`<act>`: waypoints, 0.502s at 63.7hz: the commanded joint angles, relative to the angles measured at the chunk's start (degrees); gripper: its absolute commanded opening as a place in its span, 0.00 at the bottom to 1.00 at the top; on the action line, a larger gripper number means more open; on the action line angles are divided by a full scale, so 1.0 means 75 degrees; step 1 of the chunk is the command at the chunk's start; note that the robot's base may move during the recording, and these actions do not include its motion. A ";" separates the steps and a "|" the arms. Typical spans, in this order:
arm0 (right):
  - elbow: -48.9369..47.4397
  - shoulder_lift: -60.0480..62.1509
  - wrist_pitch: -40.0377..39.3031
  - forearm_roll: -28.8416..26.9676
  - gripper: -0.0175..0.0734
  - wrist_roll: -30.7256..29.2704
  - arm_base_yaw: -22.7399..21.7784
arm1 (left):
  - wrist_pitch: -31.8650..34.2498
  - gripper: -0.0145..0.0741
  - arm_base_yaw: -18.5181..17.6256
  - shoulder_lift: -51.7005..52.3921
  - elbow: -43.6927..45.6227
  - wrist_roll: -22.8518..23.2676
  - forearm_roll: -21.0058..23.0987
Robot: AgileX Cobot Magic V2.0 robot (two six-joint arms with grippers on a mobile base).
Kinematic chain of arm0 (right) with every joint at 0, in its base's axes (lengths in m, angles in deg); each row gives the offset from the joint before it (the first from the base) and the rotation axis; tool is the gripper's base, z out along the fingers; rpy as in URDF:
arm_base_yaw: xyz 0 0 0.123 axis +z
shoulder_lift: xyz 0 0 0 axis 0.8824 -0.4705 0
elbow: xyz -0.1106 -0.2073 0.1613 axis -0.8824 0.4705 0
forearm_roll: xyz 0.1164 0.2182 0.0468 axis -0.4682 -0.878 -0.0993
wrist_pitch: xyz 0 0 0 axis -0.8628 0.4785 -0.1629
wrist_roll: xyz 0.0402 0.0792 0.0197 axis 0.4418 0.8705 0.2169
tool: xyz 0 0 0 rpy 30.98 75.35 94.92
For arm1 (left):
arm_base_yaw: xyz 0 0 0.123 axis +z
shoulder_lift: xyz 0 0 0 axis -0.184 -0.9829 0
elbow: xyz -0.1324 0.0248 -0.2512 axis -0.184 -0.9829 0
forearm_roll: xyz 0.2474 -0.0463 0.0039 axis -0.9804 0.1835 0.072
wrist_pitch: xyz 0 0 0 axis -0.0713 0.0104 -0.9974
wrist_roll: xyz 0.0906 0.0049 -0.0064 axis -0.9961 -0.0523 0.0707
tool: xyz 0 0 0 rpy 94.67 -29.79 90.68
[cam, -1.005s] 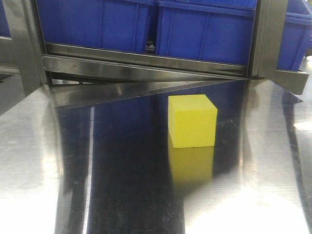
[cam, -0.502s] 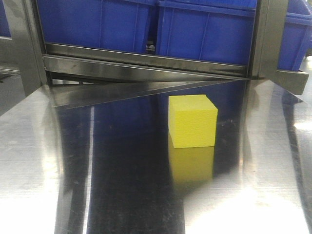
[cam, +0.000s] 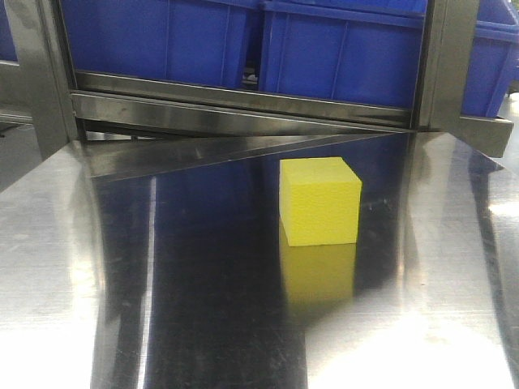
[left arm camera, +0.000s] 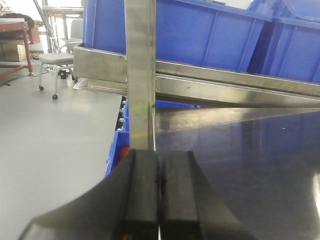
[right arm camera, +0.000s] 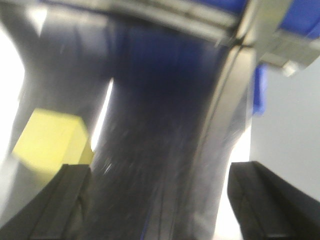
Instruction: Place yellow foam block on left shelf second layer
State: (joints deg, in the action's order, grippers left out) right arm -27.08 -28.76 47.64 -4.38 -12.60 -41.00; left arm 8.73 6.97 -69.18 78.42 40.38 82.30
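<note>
A: Front view, anything move?
B: No. Block sits exactly where it sat a second ago and half a second ago: flat on the table, right of centre, its reflection just below it. Bins stand on the shelf behind, apart from the block. No gripper shows here.
A: So the pick isn't made?
B: My read: not yet. Block is untouched and on no shelf layer. Can't tell whether that shelf is the target.
A: Left wrist?
B: Left gripper has its fingers pressed together, nothing between them. It looks past a post at the table's left edge, bins beyond. No block in this view.
A: Right wrist?
B: Blurred, so I'd guess that arm is moving. Right gripper has its fingers wide apart, empty. Block lies low on the view's left side, just beside one finger, outside the gap.
A: Meaning?
B: The blur is the only hint of change, and there is no earlier wrist frame to compare. Likely the right arm is lining up a grasp. It must shift sideways to centre the block between the fingers before closing. The steel looks slick, so a nudge could slide the block.
</note>
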 commanded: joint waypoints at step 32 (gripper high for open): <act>-0.4197 -0.4469 0.2300 0.1062 0.89 0.3480 0.2499 | 0.0646 0.32 0.0003 0.0102 -0.0211 0.0030 0.0056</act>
State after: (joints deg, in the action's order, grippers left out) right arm -55.14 -61.64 67.11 1.69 12.41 -23.43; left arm 8.73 6.97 -69.18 78.42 40.38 82.30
